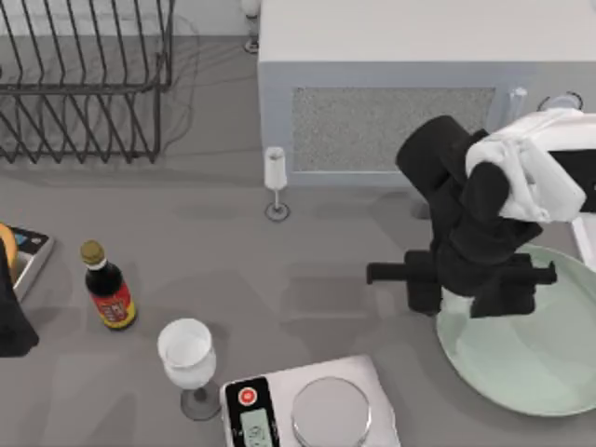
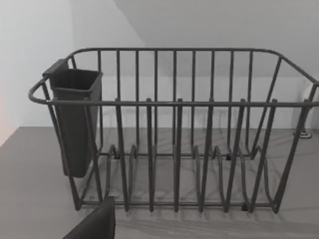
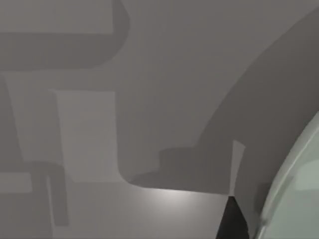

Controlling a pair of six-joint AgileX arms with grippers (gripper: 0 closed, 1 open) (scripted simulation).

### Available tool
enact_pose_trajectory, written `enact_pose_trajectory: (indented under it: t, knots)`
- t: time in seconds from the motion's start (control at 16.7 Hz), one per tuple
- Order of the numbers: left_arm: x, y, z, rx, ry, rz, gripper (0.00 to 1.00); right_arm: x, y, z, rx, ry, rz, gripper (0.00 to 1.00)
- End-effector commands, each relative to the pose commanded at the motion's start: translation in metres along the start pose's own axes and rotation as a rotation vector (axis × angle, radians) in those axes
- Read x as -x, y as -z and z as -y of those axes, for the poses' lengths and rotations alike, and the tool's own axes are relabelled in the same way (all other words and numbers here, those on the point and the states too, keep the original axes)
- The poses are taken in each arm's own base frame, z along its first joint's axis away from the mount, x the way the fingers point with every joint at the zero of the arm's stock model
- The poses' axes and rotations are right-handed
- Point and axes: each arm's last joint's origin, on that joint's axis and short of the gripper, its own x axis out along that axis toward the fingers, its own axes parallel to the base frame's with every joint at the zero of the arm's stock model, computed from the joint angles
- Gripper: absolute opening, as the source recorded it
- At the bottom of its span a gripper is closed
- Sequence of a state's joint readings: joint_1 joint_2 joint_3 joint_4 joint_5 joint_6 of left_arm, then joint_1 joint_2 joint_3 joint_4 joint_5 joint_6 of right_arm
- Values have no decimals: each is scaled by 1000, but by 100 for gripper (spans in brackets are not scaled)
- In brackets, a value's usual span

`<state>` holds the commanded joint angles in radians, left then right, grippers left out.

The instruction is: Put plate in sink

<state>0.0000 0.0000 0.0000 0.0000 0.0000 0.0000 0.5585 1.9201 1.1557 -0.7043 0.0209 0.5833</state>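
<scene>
The plate (image 1: 531,358) lay on the table (image 1: 307,270) at its right edge, in front of the microwave (image 1: 391,93), with the right gripper (image 1: 463,298) over its left rim, whether spread or pinching I could not tell, while the left arm (image 1: 11,326) sat parked at the left edge.

- My table (image 1: 279,279) looks matt grey and smooth.
- The plate (image 1: 531,363) has a smooth, glazed, pale mint look.
- The rack (image 2: 189,129) I see is dark metal wire.
- The scale pan (image 1: 331,412) looks like brushed silver metal.
- The bottle (image 1: 107,289) is dark, glossy glass.
</scene>
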Motion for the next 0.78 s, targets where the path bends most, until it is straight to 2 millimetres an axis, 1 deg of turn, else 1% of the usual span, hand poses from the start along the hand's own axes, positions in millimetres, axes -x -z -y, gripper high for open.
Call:
enact_pose_trajectory:
  t: [0.18,0.3,0.36,0.48,0.6,0.78]
  knots:
    - [0,0,0,0,0,0,100,6,-3,-5,6,2,-6,0]
    - [0,0,0,0,0,0,100,20,-9,-13,15,4,-14,0]
    - [0,0,0,0,0,0,100,31,-13,-18,20,5,-18,0]
    - [0,0,0,0,0,0,100,61,-23,-29,29,6,-25,0]
    - [0,0,0,0,0,0,100,101,-31,-35,31,8,-30,0]
    - [0,0,0,0,0,0,100,166,-37,-32,19,12,-28,0]
